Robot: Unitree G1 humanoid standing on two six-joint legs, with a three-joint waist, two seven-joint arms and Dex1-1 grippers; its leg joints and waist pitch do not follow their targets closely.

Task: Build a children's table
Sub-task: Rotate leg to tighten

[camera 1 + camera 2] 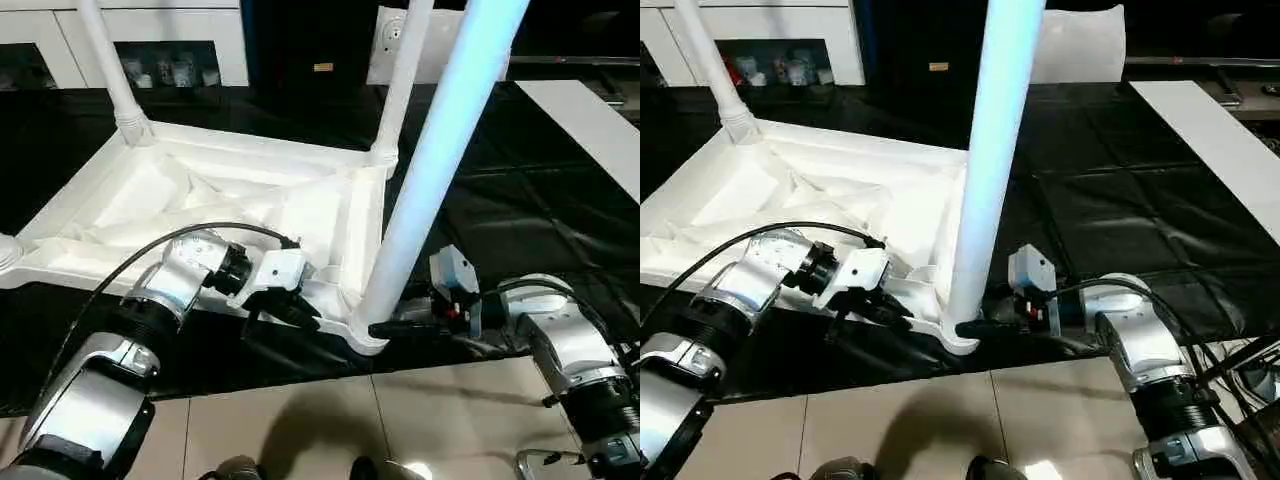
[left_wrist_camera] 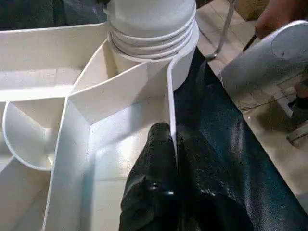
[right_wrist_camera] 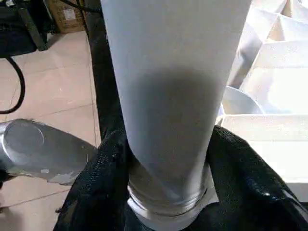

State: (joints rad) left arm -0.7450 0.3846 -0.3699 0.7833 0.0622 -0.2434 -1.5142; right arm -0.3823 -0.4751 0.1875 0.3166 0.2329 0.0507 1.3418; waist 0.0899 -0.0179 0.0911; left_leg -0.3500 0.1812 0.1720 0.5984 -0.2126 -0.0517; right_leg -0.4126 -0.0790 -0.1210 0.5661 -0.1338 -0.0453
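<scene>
Light came from above. The near leg glowed pale blue-white, overexposed along its length, and the tabletop was bright against the dark mat. Glare spotted the floor tiles, and the mat showed a wet-looking sheen in the left wrist view. The right wrist view showed a soft shadow across the leg, the pincer fingers blurred close up.

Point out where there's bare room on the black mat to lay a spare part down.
Free: the black mat right of the near leg, up to the flat white panel. Crowded: the near corner, where the left gripper pinches the table top rim and the right gripper flanks the leg base.
</scene>
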